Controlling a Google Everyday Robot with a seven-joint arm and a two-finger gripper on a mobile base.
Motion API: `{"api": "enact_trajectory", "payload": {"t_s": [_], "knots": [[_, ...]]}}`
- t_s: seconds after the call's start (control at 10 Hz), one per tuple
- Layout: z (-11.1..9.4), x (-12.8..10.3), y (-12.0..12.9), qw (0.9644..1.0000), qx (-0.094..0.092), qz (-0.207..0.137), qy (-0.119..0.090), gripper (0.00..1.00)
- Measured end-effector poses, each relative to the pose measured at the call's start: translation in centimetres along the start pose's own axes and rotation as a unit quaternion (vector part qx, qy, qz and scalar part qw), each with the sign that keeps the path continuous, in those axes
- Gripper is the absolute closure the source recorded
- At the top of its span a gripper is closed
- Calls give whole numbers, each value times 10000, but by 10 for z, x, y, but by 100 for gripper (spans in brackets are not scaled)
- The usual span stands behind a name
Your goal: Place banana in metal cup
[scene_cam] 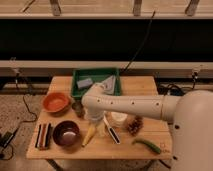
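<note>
Approach step, apparently: gripper (95, 122), jaws spread and empty, is hovering lower centre just above banana (89, 135); next move is calling for descent, closure, carry to metal cup (77, 107).

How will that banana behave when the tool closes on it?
The banana looks slim and curved, so it may pivot or slip in a pinch. It holds its curve lying flat, so it is probably stiff, and may slide on the table if nudged. The tool hangs above its upper end.
</note>
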Motion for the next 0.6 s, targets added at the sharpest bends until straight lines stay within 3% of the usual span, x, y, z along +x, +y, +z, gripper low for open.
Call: {"api": "enact_trajectory", "payload": {"t_s": [0.2,0.6], "knots": [[5,4,-2,10000,22,30,-26,29],[15,7,1,10000,5,50,-64,67]]}}
